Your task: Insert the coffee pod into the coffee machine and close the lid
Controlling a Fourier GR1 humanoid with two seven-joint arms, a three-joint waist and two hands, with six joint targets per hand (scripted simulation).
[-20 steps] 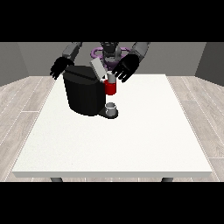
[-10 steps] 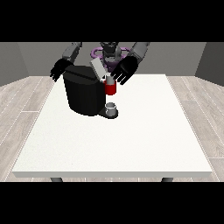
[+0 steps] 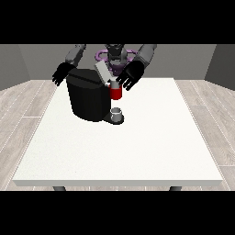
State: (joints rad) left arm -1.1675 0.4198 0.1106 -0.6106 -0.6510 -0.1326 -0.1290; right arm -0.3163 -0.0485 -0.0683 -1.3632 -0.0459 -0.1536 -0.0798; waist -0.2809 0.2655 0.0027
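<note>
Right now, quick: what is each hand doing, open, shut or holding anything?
Hand at the view's left: open, fingers spread, holding nothing, behind the coffee machine.
Hand at the view's right: open, fingers spread, holding nothing.

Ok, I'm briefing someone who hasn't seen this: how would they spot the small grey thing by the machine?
Find the black coffee machine on the white table, on the side nearest the robot. At its base, on the right side in the view, stands a small grey thing. It sits directly below the red thing at the machine, and is paler than either.
</note>
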